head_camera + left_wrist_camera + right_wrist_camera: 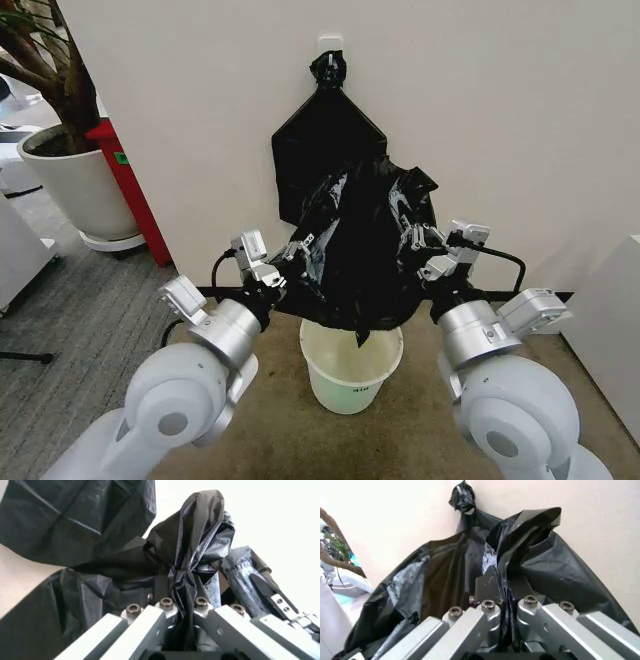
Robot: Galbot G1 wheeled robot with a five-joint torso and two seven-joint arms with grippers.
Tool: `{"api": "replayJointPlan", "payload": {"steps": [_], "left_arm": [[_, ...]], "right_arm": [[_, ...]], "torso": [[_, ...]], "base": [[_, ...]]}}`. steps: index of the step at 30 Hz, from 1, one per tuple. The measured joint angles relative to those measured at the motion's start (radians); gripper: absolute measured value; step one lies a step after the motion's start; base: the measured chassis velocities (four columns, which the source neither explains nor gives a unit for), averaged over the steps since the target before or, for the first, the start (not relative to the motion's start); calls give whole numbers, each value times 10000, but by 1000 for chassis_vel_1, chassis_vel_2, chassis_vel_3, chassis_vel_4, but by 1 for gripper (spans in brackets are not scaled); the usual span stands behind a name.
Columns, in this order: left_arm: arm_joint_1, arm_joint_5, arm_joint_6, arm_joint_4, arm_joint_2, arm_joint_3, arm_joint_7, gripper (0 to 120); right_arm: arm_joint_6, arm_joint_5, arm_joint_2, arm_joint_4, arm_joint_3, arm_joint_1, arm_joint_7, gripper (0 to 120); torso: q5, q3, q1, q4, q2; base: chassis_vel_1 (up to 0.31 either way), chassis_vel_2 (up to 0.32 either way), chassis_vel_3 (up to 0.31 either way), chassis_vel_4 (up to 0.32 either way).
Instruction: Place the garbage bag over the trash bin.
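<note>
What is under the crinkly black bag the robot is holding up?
Under the garbage bag, held by the left gripper and right gripper, stands the trash bin on the floor. The bag's bottom hangs over its rim, hiding the back edge. The bin's inside looks empty.

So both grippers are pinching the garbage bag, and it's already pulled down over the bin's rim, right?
Not quite. Both the left gripper and right gripper do pinch the garbage bag, but the head view shows it held above the trash bin: only its lowest tip dangles at the opening, and the rim is uncovered.
</note>
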Motion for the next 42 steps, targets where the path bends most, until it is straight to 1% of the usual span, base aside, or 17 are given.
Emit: {"api": "replayJointPlan", "payload": {"steps": [3, 8, 11, 19, 24, 31, 35, 39, 42], "left_arm": [[-76, 25, -24, 156, -104, 95, 50, 0], [-199, 104, -80, 699, -519, 393, 160, 0], [-194, 166, -90, 814, -662, 475, 190, 0], [110, 637, -219, 1412, -1204, 888, 266, 0], [244, 841, -232, 1526, -1355, 924, 312, 0], [628, 1008, -268, 1234, -1042, 543, 359, 0], [1050, 1098, -316, 977, -787, 61, 403, 0], [1269, 1217, -371, 906, -725, -62, 424, 0], [1742, 1515, -471, 789, -678, -229, 534, 0]], "right_arm": [[4, 23, -31, -3, 73, -25, -3, 0], [35, 11, -18, -12, 154, -239, -53, 0], [57, -31, 15, -14, 156, -323, -82, 0], [207, -375, 209, -23, -5, -768, -228, 0], [270, -436, 238, -26, -3, -856, -232, 0], [447, -836, 501, -29, -383, -1168, -301, 0], [491, -1052, 725, -145, -722, -1050, -325, 0], [521, -1165, 801, -227, -861, -1043, -326, 0], [616, -1388, 944, -361, -1130, -1126, -339, 0]], "torso": [[1, 0, 0, 0, 0], [2, 0, 0, 0, 0], [1, 0, 0, 0, 0], [2, 0, 0, -1, 0], [1, 0, 0, 0, 0], [1, 0, 0, 0, 0], [0, 0, 0, 0, 0], [-1, 0, 0, 1, 0], [-2, -1, 0, 1, 0]], "base": [[0, 0, 0, 0], [0, 0, 0, 0], [0, 0, 0, 0], [0, 0, 0, 0], [0, 0, 0, 0], [0, 0, 0, 0], [0, 0, 0, 0], [0, 0, 0, 0], [0, 0, 0, 0]]}}
